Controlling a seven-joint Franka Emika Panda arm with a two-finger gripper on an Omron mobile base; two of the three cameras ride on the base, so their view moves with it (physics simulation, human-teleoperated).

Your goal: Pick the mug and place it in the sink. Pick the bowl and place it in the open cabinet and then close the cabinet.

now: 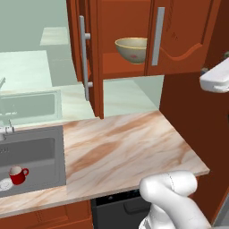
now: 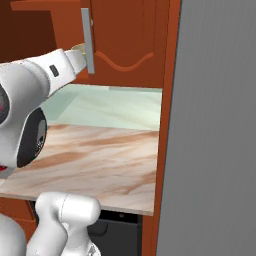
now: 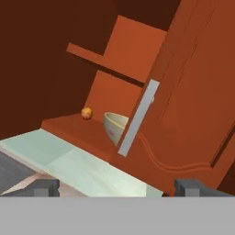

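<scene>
Mug [image 1: 18, 175] sits in the sink [image 1: 40, 152] lower left; bowl [image 1: 132, 49] shelved top centre; my gripper [image 3: 117, 187] gapes empty, so the cabinet [image 1: 185, 40] doors are next.

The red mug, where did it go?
In the left base view the red mug sits in the sink, near its front, beside the pale drain.

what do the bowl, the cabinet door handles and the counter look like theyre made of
The bowl looks like glazed ceramic: smooth olive-tan walls, a pale rim and a faint sheen, though this is a render. The cabinet handles look like brushed metal: flat, uniform silver-grey bars. The counter looks like polished marble or a laminate copy: cream surface with streaky brown veins.
</scene>
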